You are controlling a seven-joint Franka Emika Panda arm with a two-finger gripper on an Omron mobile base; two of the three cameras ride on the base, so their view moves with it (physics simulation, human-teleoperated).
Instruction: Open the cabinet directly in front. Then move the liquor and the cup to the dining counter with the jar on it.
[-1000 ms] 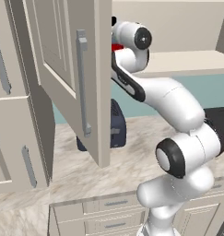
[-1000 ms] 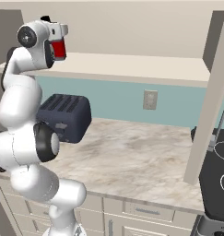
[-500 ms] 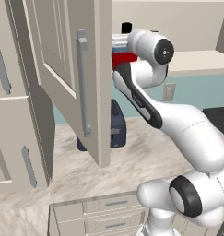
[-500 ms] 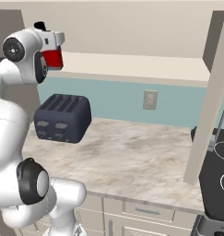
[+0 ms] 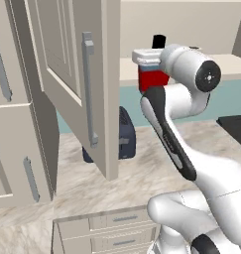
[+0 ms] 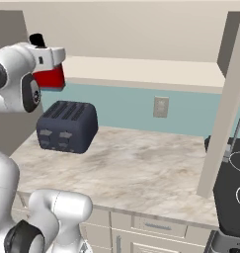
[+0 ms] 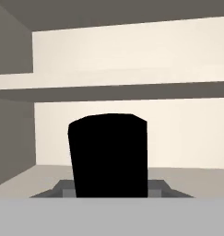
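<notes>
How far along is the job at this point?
Done: the cabinet stands open. In hand: the gripper is shut on the liquor, level with the cabinet shelf. Left: carrying it to the dining counter, then moving the cup.

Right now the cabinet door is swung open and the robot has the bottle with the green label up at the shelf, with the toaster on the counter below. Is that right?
Almost. The label on the liquor is red, not green, as the left base view shows. The rest stands: the cabinet door is open, the gripper has the bottle at the shelf, and the toaster sits on the counter below.
</notes>
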